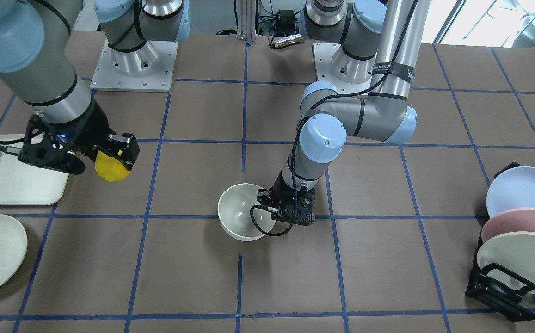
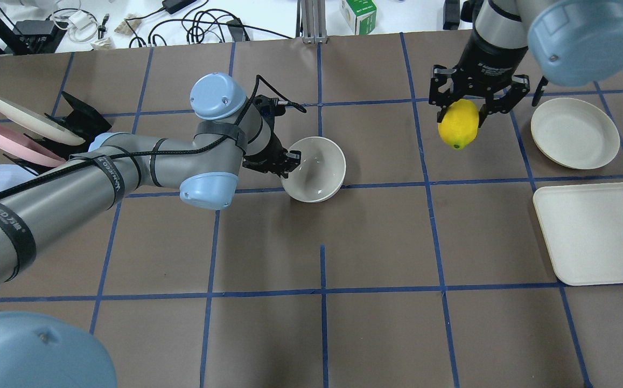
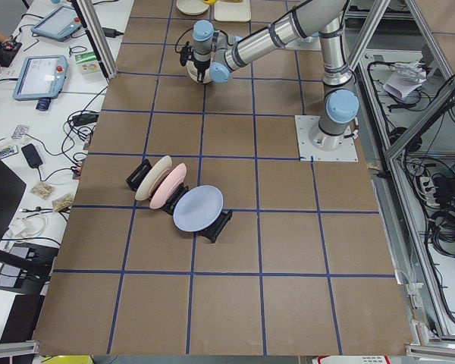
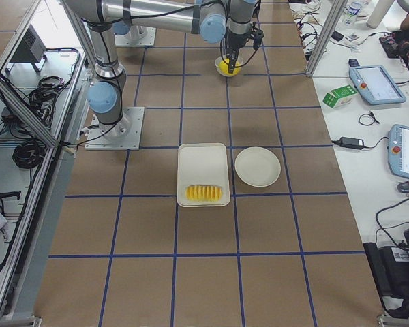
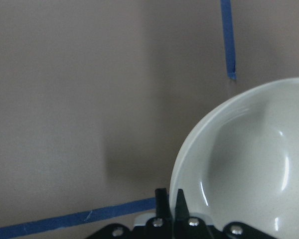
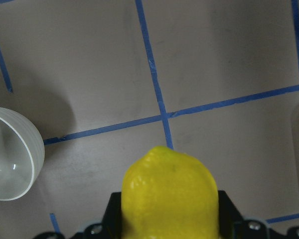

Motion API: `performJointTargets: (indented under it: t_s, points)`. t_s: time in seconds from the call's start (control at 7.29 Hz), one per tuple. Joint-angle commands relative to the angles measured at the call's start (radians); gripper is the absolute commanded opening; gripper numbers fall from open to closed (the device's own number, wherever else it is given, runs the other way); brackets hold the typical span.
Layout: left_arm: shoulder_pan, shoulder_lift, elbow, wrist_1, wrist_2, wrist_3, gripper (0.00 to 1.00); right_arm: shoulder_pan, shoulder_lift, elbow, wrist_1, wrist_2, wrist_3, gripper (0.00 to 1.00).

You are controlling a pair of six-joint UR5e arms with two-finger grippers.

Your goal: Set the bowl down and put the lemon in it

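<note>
Yellow lemon held off the table, pinched across its middle by the right gripper, fingers closed on either flank. Its long axis runs out from the gripper and hangs downward; the small dark tip is at the free, lower end.

Bowl sits near mid-table, mouth up, perhaps tipped a little. Can't tell whether its base is fully down on the table. Left gripper is clamped on the rim, fingers nearly together, one inside the wall and one outside by the look of the left wrist view.

Key relation:
- From the lemon, the bowl lies toward the robot's left and about as far from the robot's base. The two are well apart, with bare table and a blue tape line between them.
- The right wrist view confirms it: the bowl shows only at the far left edge of that view, well off the lemon's line.
- The left gripper grips the rim on the side away from the lemon. The rim facing the lemon is free.

Judgement: the right arm is the only one placed to deliver. It needs a sideways carry toward the robot's left until the lemon hangs over the bowl's mouth, then a lowering, tip first. The risk is crowding the left gripper if that one is not let go and drawn clear of the rim first.
</note>
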Motion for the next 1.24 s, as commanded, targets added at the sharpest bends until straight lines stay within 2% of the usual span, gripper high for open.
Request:
performJointTargets:
  t_s: [0.0,0.14,0.41,0.55,0.69,0.82,0.96,1.1]
  points:
    - [0.001,-0.008,0.009,-0.002,0.019,-0.001,0.40,0.075,0.051,-0.004,-0.069,0.001,0.046,0.00]
    - [0.007,0.000,0.014,-0.002,0.018,-0.001,0.99,0.103,0.070,-0.006,-0.080,0.001,0.055,0.00]
    - [0.035,0.030,0.032,-0.051,0.033,0.007,1.00,0.135,0.119,-0.007,-0.175,0.001,0.087,0.00]
    - [0.058,0.055,0.064,-0.115,0.049,0.013,1.00,0.143,0.166,-0.009,-0.238,0.002,0.089,0.00]
    - [0.070,0.082,0.111,-0.209,0.049,0.031,1.00,0.184,0.186,-0.027,-0.259,0.025,0.101,0.00]
    - [0.075,0.108,0.154,-0.311,0.108,0.094,1.00,0.217,0.226,-0.064,-0.257,0.041,0.166,0.00]
    - [0.083,0.128,0.173,-0.361,0.160,0.112,1.00,0.253,0.269,-0.096,-0.258,0.041,0.209,0.00]
    - [0.095,0.150,0.178,-0.384,0.164,0.119,1.00,0.302,0.315,-0.114,-0.269,0.039,0.236,0.00]
